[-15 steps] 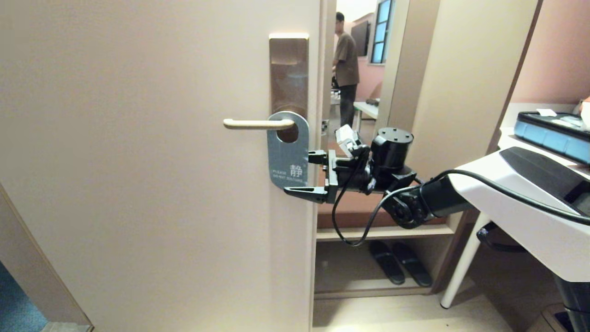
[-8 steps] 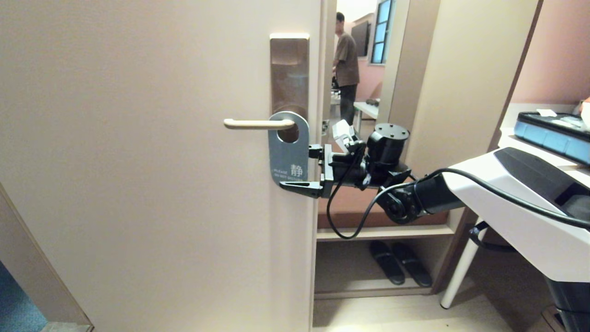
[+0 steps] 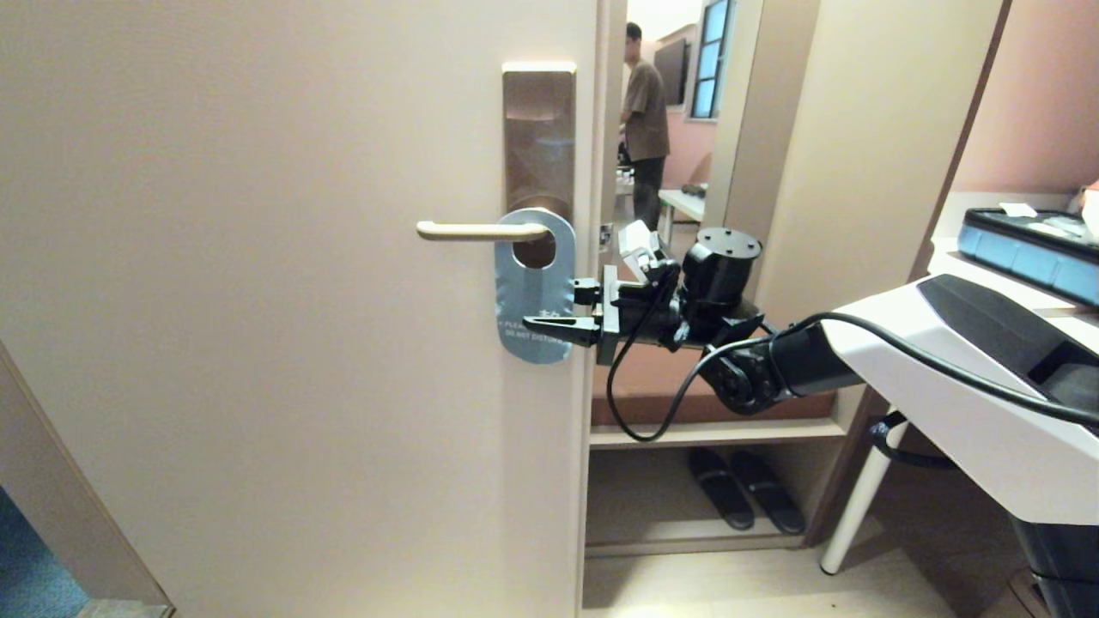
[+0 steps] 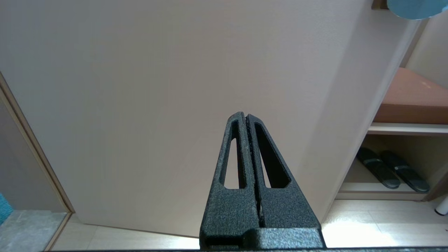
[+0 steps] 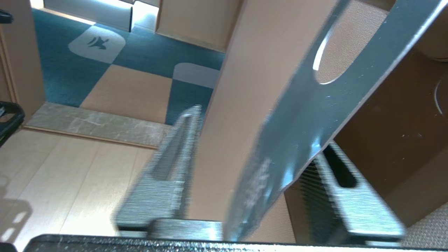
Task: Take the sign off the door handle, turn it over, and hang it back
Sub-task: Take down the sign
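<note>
We see the left gripper (image 4: 247,117) nearest, its 2 fingers pressed together on nothing, pointing at the lower part of the door (image 3: 275,343) from below. Over on our right, the black and white arm (image 3: 970,378) reaches in across the gap beside the door edge, a black cable (image 3: 640,429) looping under its wrist. The right gripper (image 3: 558,313) sits at the lower half of the sign (image 3: 532,296); in its wrist view the blue-grey sign stands between the 2 fingers (image 5: 175,164), with a clear gap on 1 side, so the jaws stand about half apart and we cannot tell that they have a grip on it. In the head view 1 finger crosses the face of the sign over part of its white lettering. The sign hangs by its oval hole on the handle (image 3: 481,230), which juts left from the bronze plate (image 3: 538,137), and its lower end tilts slightly leftward. Beyond the door edge, 2 dark slippers (image 3: 745,487) lie on a low shelf. Farther back, a person (image 3: 644,120) stands in the room, side on.
</note>
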{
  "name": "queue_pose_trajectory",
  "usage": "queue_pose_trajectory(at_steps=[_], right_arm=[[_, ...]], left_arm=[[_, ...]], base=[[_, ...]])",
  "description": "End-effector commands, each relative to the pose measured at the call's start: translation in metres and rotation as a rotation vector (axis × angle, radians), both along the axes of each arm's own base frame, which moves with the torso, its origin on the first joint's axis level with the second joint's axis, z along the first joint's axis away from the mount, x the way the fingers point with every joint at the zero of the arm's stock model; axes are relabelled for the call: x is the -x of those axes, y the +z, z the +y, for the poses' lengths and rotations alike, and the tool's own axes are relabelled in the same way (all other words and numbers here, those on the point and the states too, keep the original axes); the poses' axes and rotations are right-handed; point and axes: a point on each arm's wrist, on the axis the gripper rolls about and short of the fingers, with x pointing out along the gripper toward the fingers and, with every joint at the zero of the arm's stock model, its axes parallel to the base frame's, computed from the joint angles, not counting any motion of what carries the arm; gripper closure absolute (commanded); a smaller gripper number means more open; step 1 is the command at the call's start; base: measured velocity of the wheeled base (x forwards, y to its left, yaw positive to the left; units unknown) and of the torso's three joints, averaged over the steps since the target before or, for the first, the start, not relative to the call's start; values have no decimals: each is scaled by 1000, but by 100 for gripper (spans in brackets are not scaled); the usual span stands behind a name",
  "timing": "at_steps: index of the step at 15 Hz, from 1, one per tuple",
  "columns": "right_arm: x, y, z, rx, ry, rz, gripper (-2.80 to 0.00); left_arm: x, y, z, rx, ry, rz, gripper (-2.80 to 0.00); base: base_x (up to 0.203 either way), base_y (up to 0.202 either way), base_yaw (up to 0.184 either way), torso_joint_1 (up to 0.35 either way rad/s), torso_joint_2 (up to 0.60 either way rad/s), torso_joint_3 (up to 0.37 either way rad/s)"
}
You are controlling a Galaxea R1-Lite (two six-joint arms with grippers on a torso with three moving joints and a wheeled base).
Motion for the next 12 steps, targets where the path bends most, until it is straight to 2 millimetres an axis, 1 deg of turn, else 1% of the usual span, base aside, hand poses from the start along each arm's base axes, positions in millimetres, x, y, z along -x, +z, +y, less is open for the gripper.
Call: queue_pose_trajectory(at_steps=[1, 12], right_arm=[[-2, 1, -1, -6, -11, -11, 0], [-1, 5, -2, -10, -15, -27, 0]], left_arm=[[0, 0, 0, 1, 1, 1, 0], [0, 0, 0, 1, 1, 1, 0]], base=[[0, 0, 0, 0, 0, 0], [0, 0, 0, 0, 0, 0]])
